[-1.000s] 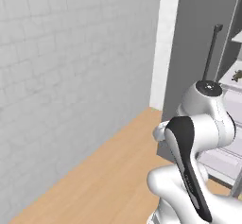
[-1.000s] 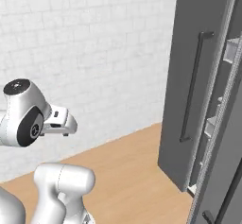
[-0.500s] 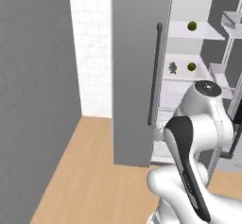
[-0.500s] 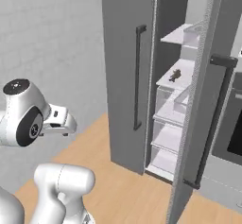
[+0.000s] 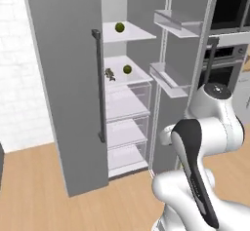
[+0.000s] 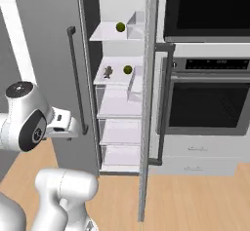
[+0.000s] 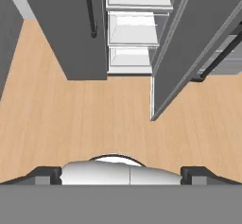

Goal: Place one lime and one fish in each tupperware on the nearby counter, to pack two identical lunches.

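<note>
In the left base view, a tall matte grey fridge [image 5: 73, 79] stands at about 10 o'clock, its flat slab door shut, with a slim dark bar handle [image 5: 99, 86] running down it. Beside it the other door [image 5: 188, 54] hangs open, ribbed with pale translucent bins. Inside, thin white glassy shelves are stacked. On the upper shelf [image 5: 128, 32], toward 12 o'clock, sits a lime [image 5: 119, 27], a small round dull yellow-green ball. One shelf down lies a fish [image 5: 110, 74], small, slender and grey-brown, with a second lime [image 5: 127, 69] just to its right, apart from it. Clear drawers sit below.

Right of the fridge, at 2 o'clock, a built-in oven [image 6: 205, 98] shows glossy black glass and a steel bar handle. The floor [image 7: 94, 119] is smooth light wood plank.

In the hand view the gripper [image 7: 121, 173] points down at that floor, its dark finger tips [image 7: 45, 173] spread wide at 7 and 5 o'clock, nothing between them.
</note>
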{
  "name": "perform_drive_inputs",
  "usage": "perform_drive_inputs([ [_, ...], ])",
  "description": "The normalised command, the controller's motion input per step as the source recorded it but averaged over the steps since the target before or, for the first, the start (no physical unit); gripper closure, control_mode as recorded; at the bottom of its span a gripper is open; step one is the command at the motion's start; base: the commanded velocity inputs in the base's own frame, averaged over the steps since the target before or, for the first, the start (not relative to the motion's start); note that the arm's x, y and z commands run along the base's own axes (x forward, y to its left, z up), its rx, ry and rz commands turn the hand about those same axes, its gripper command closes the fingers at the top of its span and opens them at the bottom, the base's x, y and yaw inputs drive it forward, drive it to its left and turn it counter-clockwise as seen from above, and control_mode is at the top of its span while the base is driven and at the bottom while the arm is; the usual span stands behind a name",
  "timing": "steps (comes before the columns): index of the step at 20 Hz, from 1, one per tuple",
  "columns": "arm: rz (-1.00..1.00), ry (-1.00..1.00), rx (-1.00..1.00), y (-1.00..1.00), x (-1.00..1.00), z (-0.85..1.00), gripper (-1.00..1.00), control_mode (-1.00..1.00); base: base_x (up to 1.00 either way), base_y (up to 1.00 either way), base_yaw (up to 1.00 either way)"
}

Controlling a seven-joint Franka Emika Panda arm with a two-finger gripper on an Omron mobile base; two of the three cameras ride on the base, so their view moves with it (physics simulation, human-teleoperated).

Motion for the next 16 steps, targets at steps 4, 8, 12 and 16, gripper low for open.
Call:
perform_drive_inputs([
  [4, 0.00, 0.00, 0.00, 0.00, 0.00, 0.00, -1.00, 1.00, 0.22, 0.76, -0.44],
  [8, 0.00, 0.00, 0.00, 0.00, 0.00, 0.00, -1.00, 1.00, 0.32, 0.42, -0.16],
  [12, 0.00, 0.00, 0.00, 0.00, 0.00, 0.00, -1.00, 1.00, 0.91, 0.00, 0.06],
  [16, 0.00, 0.00, 0.00, 0.00, 0.00, 0.00, -1.00, 1.00, 0.75, 0.00, 0.17],
])
